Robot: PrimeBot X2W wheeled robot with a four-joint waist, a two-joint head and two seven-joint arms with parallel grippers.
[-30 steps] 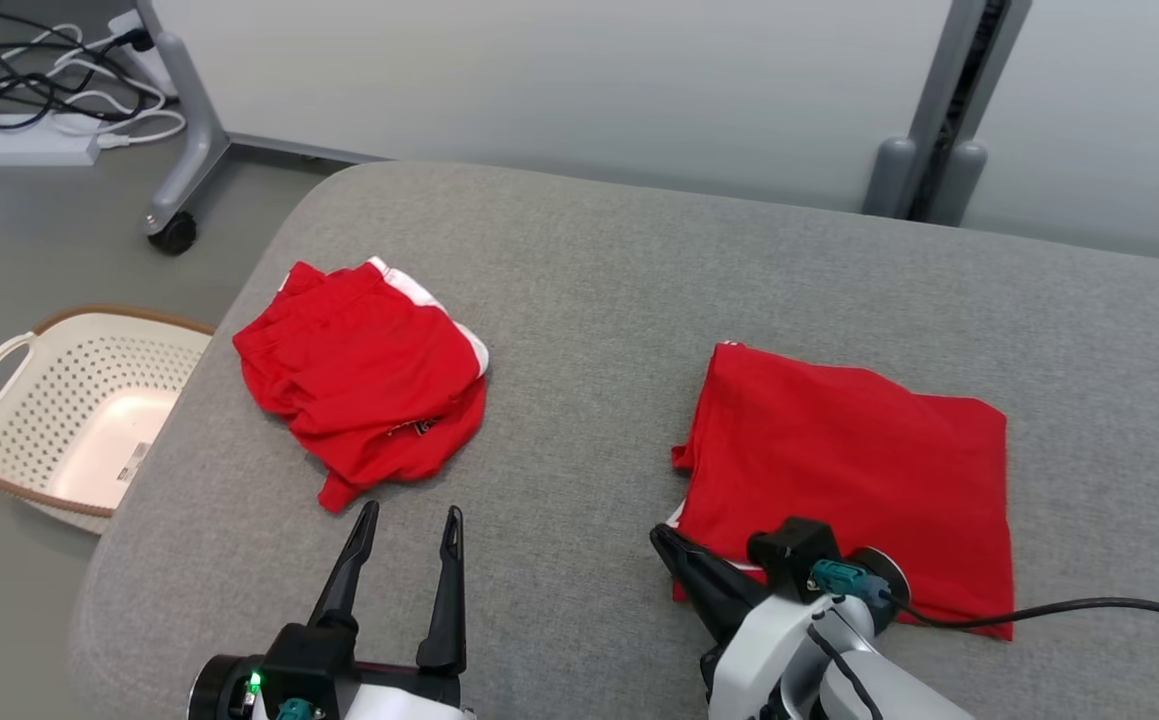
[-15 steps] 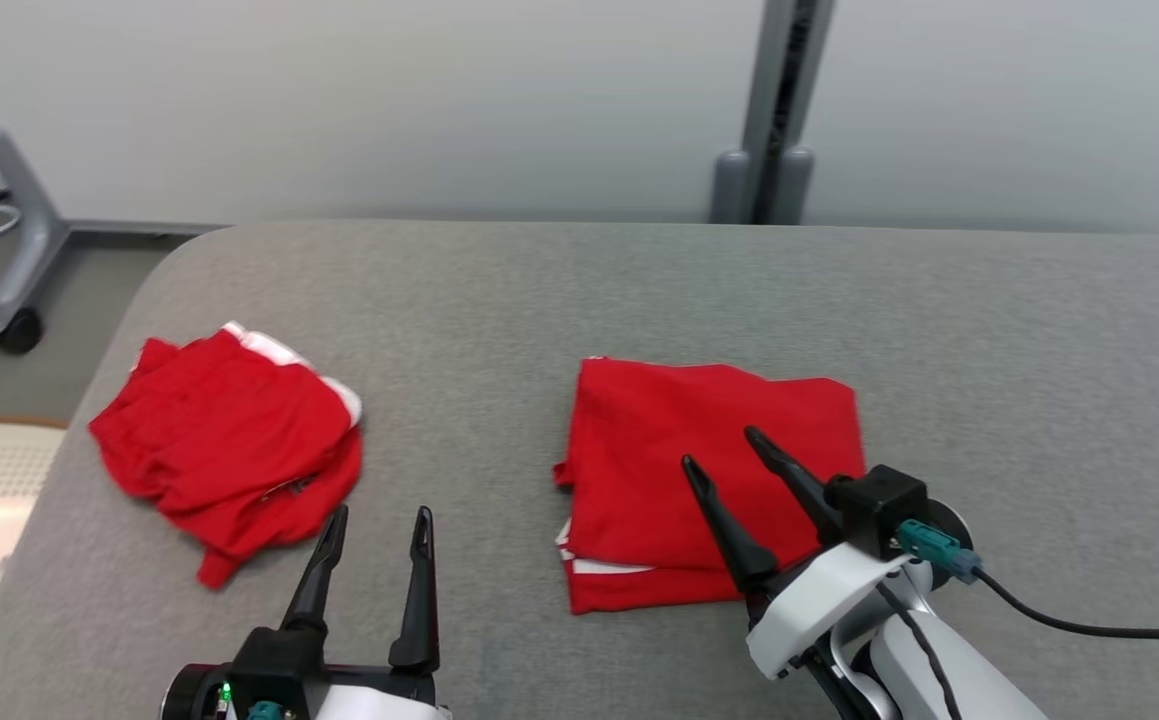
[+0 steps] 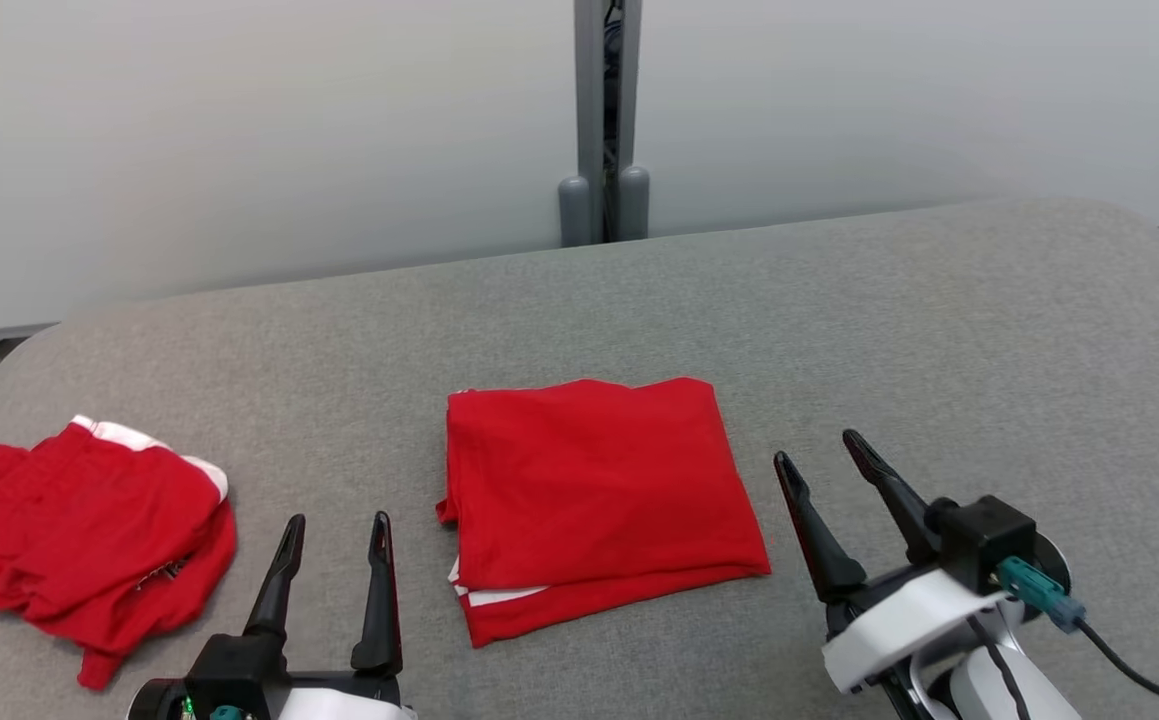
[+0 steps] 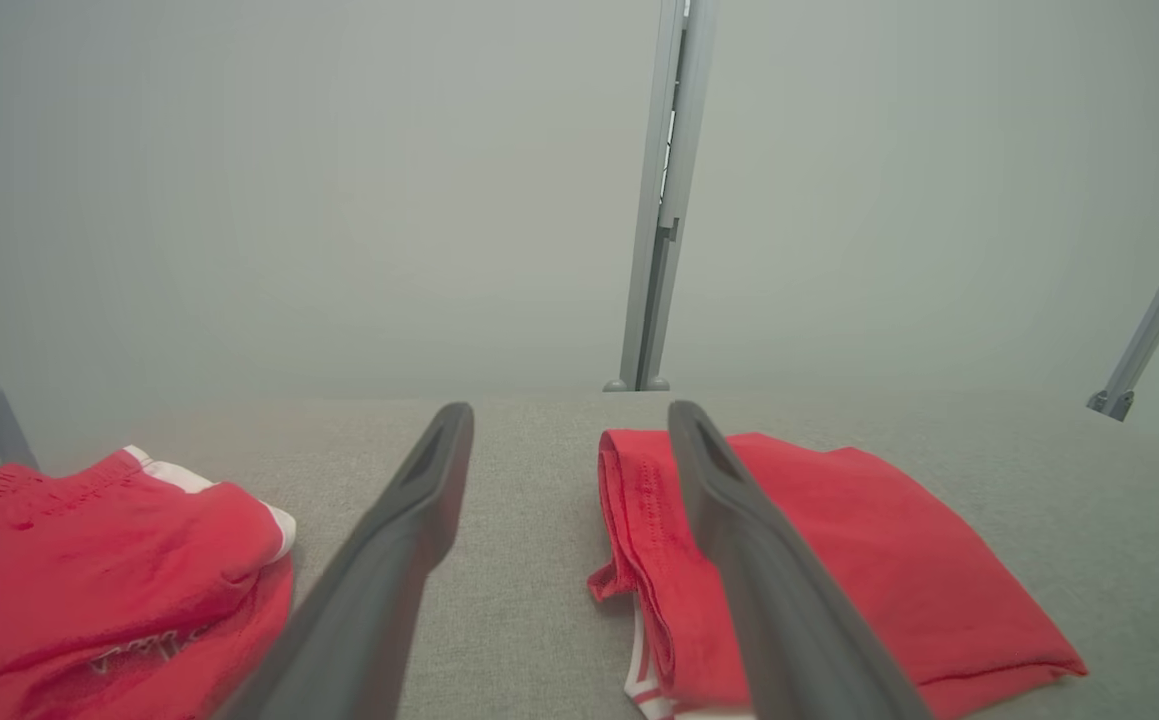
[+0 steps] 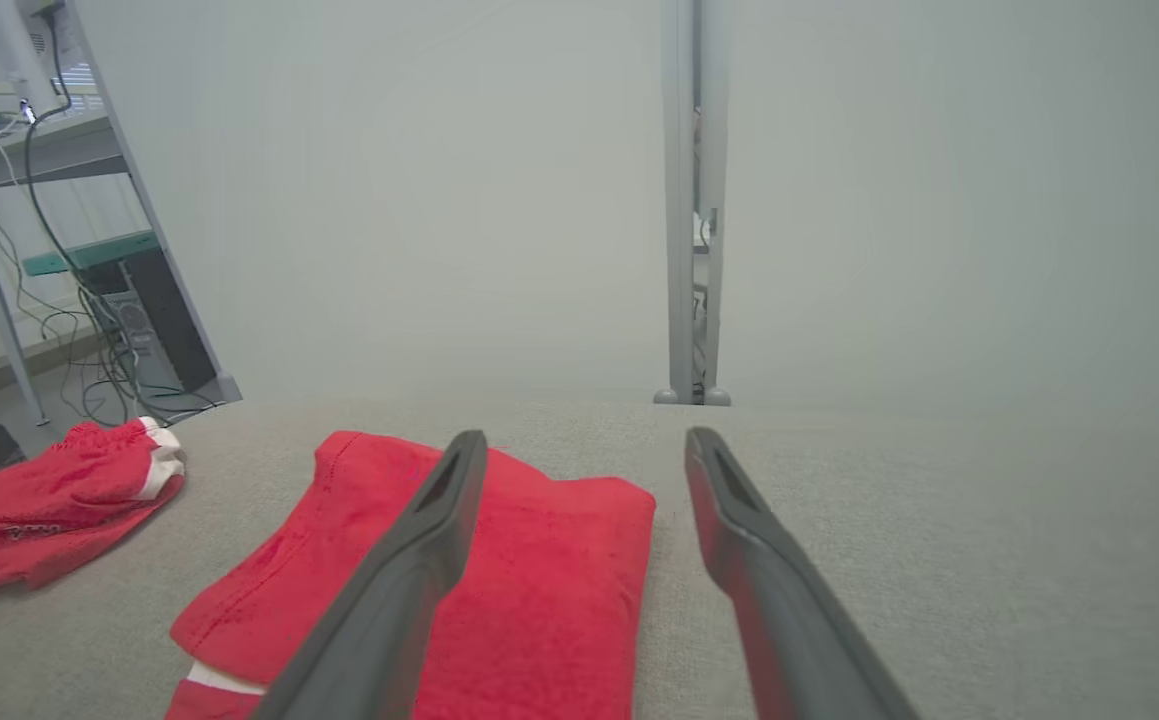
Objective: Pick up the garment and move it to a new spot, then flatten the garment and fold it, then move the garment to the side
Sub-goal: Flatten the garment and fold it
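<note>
Lying folded on the grey surface: red garment | likely soft, light, limp; layers may slide | hold: pinch all layers at near edge | left gripper, right gripper: fingers spread, empty, flanking it

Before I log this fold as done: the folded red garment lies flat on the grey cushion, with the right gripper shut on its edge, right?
No: the head view shows the right gripper open beside the folded red garment, gripping nothing.
</note>
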